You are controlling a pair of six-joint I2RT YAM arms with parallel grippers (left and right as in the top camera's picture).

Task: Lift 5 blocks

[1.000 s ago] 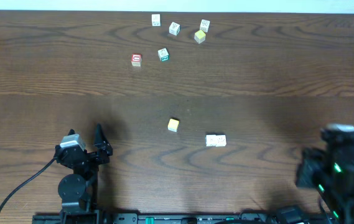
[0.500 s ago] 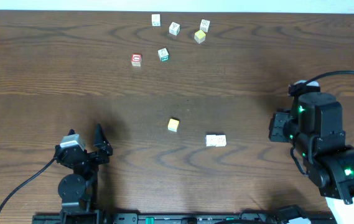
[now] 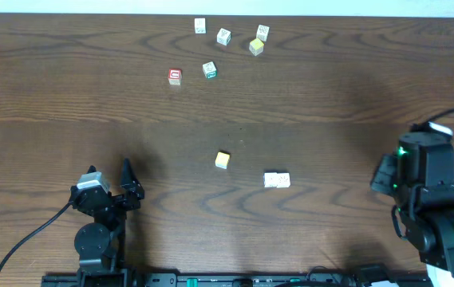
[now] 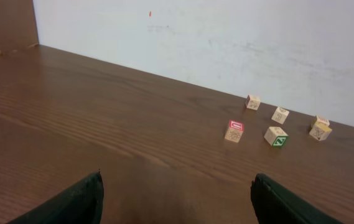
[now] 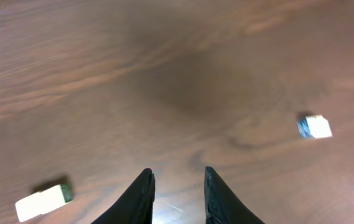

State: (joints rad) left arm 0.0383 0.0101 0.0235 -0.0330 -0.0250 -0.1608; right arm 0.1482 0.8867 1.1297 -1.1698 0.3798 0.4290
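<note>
forming a left-right row, 2 touching blocks (image 3: 277, 180)

Left tool (image 4: 177, 179): jaws spread wide, empty, facing forward | Right tool (image 5: 177, 171): jaws narrowly parted, empty, angled steeply downward

Blocks (image 3: 224, 37) lie flat, unheld: yellow-orange blk (image 3: 223, 160) centre, red-bordered blk (image 3: 175, 76) farther back
</note>
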